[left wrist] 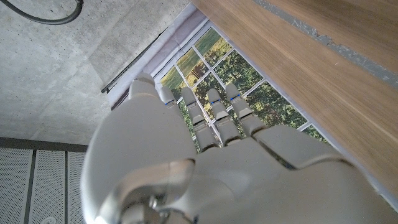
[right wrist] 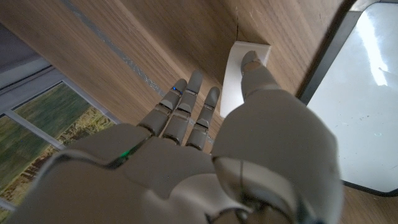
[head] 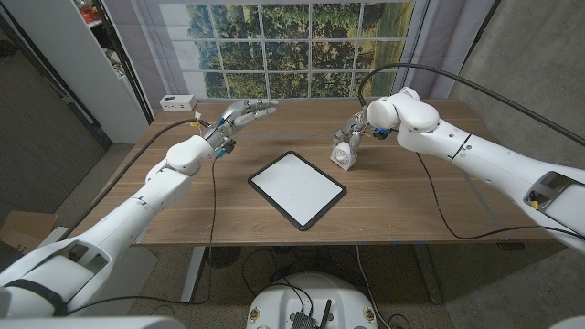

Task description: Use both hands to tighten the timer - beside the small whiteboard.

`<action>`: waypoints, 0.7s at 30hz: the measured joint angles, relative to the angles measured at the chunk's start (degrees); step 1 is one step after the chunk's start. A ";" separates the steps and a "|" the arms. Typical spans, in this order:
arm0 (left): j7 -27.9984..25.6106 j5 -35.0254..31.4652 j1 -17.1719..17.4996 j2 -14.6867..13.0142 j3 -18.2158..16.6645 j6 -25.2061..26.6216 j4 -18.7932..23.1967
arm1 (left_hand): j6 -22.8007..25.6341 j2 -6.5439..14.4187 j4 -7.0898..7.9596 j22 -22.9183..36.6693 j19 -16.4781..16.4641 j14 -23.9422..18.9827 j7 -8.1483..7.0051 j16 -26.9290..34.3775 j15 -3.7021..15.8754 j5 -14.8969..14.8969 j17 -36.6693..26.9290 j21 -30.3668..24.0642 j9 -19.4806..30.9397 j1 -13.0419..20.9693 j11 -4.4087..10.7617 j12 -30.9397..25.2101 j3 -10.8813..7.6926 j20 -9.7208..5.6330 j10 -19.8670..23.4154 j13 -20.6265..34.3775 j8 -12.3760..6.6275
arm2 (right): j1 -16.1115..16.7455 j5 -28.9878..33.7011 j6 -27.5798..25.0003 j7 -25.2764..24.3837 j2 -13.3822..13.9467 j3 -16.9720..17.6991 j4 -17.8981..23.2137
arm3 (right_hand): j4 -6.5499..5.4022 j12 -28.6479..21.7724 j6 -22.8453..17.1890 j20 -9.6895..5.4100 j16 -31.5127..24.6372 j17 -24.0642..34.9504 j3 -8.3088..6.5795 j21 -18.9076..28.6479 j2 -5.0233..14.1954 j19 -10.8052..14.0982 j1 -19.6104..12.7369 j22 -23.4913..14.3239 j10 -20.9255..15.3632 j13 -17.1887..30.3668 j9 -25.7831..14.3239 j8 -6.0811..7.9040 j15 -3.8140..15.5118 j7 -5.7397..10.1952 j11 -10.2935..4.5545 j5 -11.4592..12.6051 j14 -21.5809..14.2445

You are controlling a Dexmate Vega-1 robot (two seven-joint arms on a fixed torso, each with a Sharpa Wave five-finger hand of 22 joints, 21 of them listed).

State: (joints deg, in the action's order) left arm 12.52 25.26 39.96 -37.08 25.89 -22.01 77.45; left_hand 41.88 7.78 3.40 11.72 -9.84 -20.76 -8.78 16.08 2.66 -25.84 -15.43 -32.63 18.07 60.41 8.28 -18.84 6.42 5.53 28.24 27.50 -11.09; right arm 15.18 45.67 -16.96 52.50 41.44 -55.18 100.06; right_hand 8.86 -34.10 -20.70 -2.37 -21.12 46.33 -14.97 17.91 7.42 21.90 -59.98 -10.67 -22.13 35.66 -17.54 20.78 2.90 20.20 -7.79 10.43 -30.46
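You have one timer (head: 344,156) on the worktop (head: 411,206), a small white block just beside the far right corner of the one small whiteboard (head: 297,189), which lies flat near the middle with its black frame turned at an angle. Your right hand (head: 352,134) is at the timer: in the right wrist view the thumb (right wrist: 254,65) touches the timer (right wrist: 239,73) while the other fingers (right wrist: 186,102) hold it from the other side, so it is gripped and that hand is closed on it. Your left hand (head: 239,117) hangs above the far left part of the worktop, well apart from the timer, its fingers (left wrist: 214,115) stretched out and holding nothing. One white box (head: 176,102) sits at the far left edge of the worktop.
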 measured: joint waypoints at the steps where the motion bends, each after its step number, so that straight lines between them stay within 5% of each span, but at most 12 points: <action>1: -0.10 -0.06 0.09 0.00 0.00 0.05 0.08 | 0.14 0.00 0.00 0.00 0.00 0.00 0.14 0.00 0.00 0.00 0.00 0.00 0.00 0.00 0.00 0.00 0.00 0.00 0.00 0.00 0.00 | -0.05 0.16 0.12 0.15 -0.11 -0.02 -0.14 | 0.00 0.00 0.00 0.00 0.04 0.00 0.00 0.00 0.00 0.00 0.00 0.00 -0.01 -0.10 0.00 -0.04 0.01 0.00 0.00 0.00 -0.01; 6: -0.76 -0.24 0.63 -0.06 -0.09 0.38 0.48 | 0.18 0.01 0.23 0.00 0.00 0.32 0.18 0.00 -0.32 0.22 0.00 0.22 0.00 -0.01 0.00 0.00 0.23 0.00 0.00 0.00 -0.26 | -0.22 0.77 0.68 1.10 -0.72 -0.05 -0.93 | 0.06 0.90 -0.01 -0.19 0.66 -0.03 -0.05 -0.32 -0.02 -0.43 -0.01 -0.14 1.14 -0.44 0.00 -0.47 -0.12 0.01 0.09 0.00 1.30; 11: -1.25 -0.34 1.08 -0.16 -0.20 0.56 0.85 | 0.18 0.23 0.23 0.00 0.00 0.31 0.18 0.00 -0.32 0.22 0.00 0.22 -0.27 -0.23 0.00 0.21 0.23 0.00 0.00 -0.01 -0.43 | -0.33 1.16 0.83 2.17 -1.12 -0.03 -1.17 | 0.09 2.64 0.36 0.40 1.93 0.00 -0.08 -0.66 -0.03 -1.03 -0.02 -0.14 4.02 -0.90 0.00 -2.63 -0.19 -0.36 0.91 0.00 3.85; 14: -1.37 -0.35 1.23 -0.18 -0.24 0.57 0.90 | 0.18 0.23 0.39 0.00 0.00 0.31 0.18 0.00 -0.32 0.25 0.00 0.22 -0.27 -0.23 0.00 0.21 0.39 0.00 0.00 -0.01 -0.43 | -0.38 1.20 0.84 2.74 -1.28 0.10 -1.14 | 0.12 3.85 1.74 1.04 2.76 -0.14 -0.12 -0.66 -0.39 -1.67 -0.06 -0.14 6.19 -1.12 -0.04 -4.38 -0.28 -1.79 1.31 0.00 5.49; 17: -1.41 -0.35 1.32 -0.18 -0.27 0.57 0.90 | 0.18 0.23 0.46 0.01 0.00 0.31 0.18 0.00 -0.32 0.44 0.21 0.22 -0.27 -0.23 0.00 0.21 0.46 0.00 0.00 -0.01 -0.43 | -0.41 1.21 0.88 3.25 -1.38 0.24 -1.00 | 0.12 5.12 -0.77 1.43 3.64 -0.17 -0.12 -0.97 -1.24 -2.05 -0.47 -0.14 8.57 -1.16 -0.98 -6.20 -0.34 -6.77 1.71 0.00 7.57; 21: -1.43 -0.35 1.37 -0.18 -0.30 0.57 0.83 | 0.18 0.23 0.46 0.01 0.31 0.31 0.18 0.00 -0.32 0.43 0.27 0.22 -0.50 -0.23 0.00 0.21 0.46 0.31 0.00 -0.01 -0.43 | -0.41 1.19 0.68 3.89 -1.52 0.45 -0.72 | 0.12 6.55 1.17 1.74 4.52 -0.44 -0.12 -1.33 -1.58 -2.36 -0.82 -0.14 11.34 -1.16 -1.64 -7.99 -0.46 -8.15 1.70 0.00 9.95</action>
State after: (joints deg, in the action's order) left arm 11.09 24.91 41.33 -37.26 25.58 -21.43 78.28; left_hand 42.06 8.00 3.87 11.73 -9.53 -20.45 -8.59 16.08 2.34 -25.41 -15.15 -32.41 17.57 60.18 8.28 -18.63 6.88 5.83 28.24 27.49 -11.52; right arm 14.77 46.86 -16.27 56.39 39.91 -54.73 99.35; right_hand 8.99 -27.56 -19.54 -0.63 -16.60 45.89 -15.10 16.58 5.84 19.55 -60.79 -10.81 -10.79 34.50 -19.17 12.79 2.44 12.05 -6.10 10.43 -20.52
